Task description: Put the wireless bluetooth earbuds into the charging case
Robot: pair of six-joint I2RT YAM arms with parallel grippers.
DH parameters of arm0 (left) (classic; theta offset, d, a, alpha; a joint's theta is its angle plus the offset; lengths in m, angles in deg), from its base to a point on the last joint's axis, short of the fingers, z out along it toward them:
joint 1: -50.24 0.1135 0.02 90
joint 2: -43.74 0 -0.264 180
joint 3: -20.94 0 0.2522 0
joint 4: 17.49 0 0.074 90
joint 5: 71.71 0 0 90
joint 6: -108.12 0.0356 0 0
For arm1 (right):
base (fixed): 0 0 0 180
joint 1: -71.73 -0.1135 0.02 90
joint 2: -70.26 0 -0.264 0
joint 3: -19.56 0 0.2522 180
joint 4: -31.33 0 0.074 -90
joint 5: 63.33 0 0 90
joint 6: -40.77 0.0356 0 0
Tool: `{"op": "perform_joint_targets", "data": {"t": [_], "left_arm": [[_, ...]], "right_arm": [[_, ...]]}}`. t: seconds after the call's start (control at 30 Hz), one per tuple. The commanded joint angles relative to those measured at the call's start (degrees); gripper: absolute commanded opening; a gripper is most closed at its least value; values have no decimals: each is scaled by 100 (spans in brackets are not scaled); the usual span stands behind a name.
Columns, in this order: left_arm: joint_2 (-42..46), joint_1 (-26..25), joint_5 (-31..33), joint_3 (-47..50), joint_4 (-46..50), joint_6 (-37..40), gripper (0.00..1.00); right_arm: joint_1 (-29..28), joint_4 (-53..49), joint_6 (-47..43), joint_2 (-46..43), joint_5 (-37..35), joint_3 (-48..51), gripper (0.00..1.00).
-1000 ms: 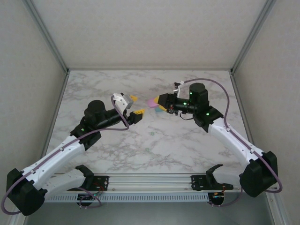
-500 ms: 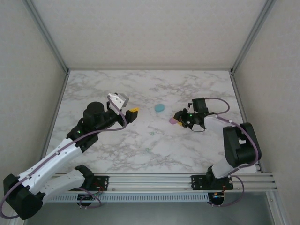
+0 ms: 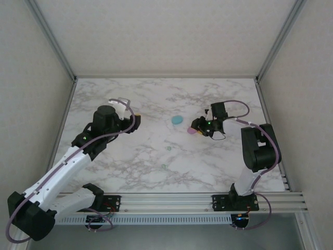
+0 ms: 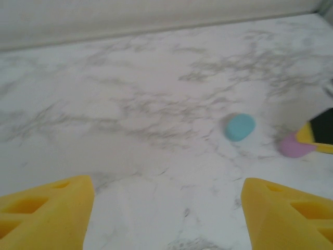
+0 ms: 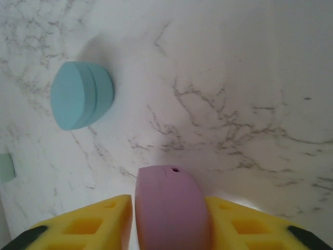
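Note:
A pink oval charging case [image 5: 169, 208] stands on edge on the marble between the yellow fingers of my right gripper [image 5: 169, 224]. The jaws are open: a thin gap shows at the left finger [image 5: 88, 224]. From above, this gripper [image 3: 196, 127] sits low at the right-centre with the pink case [image 3: 191, 132] at its tip. A cyan case [image 3: 177, 120] lies closed just left of it. Two tiny mint earbuds [image 3: 167, 148] [image 3: 163, 166] lie nearer the front. My left gripper [image 4: 166, 219] is open, holds nothing, and looks across at the cyan case [image 4: 240, 126].
The left arm [image 3: 106, 122] is drawn back over the left half of the marble table [image 3: 130, 156]. A mint piece [image 5: 4, 167] is cut off at the left edge of the right wrist view. Grey walls enclose the table at the back and both sides.
The right gripper brought the pink case down onto the table and loosened its jaws around it. The cyan case now lies alone. The left gripper drew back to the left and widened.

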State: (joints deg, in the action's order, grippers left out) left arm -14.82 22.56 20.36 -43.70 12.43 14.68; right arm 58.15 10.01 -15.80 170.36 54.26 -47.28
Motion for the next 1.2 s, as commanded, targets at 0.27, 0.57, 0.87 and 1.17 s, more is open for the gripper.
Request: {"op": "perform_joint_targets", "data": {"t": [0.27, 0.57, 0.87, 1.17], "left_arm": [[-1460, 1161, 115, -764, 1828, -636, 75], [-2964, 2075, -292, -1351, 2670, -95, 80], [-4300, 2300, -169, -2067, 3419, 490, 75], [-4660, 2350, 329, -2058, 3471, 581, 71]], "right_arm": [[94, -1679, -959, -623, -1103, -516, 59], [86, -2187, -952, -1920, -870, -487, 65], [92, -2640, -981, -2708, -817, -444, 68], [93, -2668, -955, -2732, -781, -283, 69]]}}
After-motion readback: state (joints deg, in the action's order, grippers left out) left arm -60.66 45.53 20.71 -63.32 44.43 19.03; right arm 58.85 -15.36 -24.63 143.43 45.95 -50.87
